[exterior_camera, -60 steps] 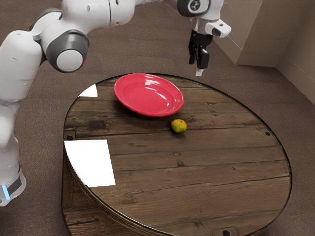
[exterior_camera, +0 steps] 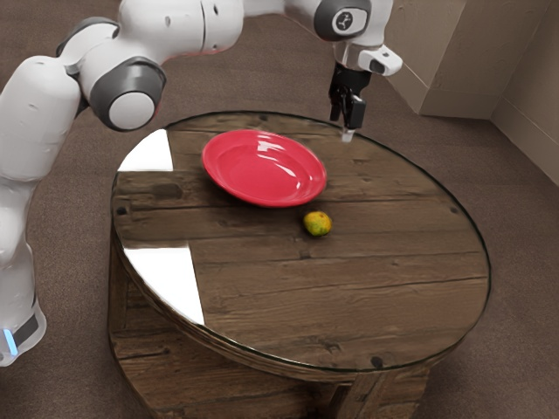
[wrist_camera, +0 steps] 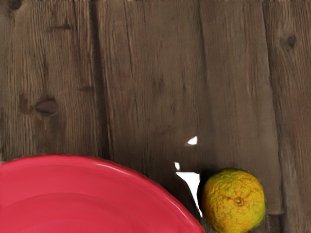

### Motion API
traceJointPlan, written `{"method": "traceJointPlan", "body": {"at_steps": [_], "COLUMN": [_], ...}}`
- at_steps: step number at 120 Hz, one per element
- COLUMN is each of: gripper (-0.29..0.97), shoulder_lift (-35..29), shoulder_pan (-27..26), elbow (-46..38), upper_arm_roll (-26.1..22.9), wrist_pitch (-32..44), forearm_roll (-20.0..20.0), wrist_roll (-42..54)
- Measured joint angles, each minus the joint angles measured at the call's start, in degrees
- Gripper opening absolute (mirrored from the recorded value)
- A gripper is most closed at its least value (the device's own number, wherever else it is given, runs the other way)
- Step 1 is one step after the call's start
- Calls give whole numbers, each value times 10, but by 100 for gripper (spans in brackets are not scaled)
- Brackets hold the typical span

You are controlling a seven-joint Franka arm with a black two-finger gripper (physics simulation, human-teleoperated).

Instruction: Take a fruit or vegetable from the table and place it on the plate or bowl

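Citrus fruit: small, round, yellow-orange mottled with green. Rests on the tabletop just beside the plate's rim, toward the camera in the exterior view, with a thin strip of wood between the two. In the wrist view, stem dimple turned up, dark shadow on the side facing the plate.

Plate: red, shallow, glossy; sits flat on the table's far half. Curved rim in the wrist view.

Table: round, dark weathered planks, knots and grain in the wrist view. White glare patches at the exterior view's left edge.

Gripper: black, points straight down over the table's far edge, beyond the plate, well apart from the fruit. Open or closed: cannot tell.

Arm: white, enters from the exterior view's left.
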Motion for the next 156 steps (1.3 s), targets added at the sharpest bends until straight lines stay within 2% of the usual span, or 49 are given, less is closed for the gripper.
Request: {"method": "traceJointPlan", "body": {"at_steps": [18, 31, 62, 78, 96, 127, 156], "gripper": [68, 68, 68, 68, 68, 68, 67], "shoulder_lift": [1, 7, 23, 22, 25, 29, 33], "shoulder_pan": [-1, -1, -13, -26, -33, -35, -34], "elbow": [-7, -36, -73, -100, -137, -175, -207], "upper_arm_roll": [1, 2, -45, -82, -100, -102, -102], "wrist_pitch": [5, 10, 23, 28, 41, 75, 117], "forearm_roll": [-33, -41, -2, 29, 60, 104, 110], "wrist_roll": [1, 1, 2, 3, 17, 110, 180]}}
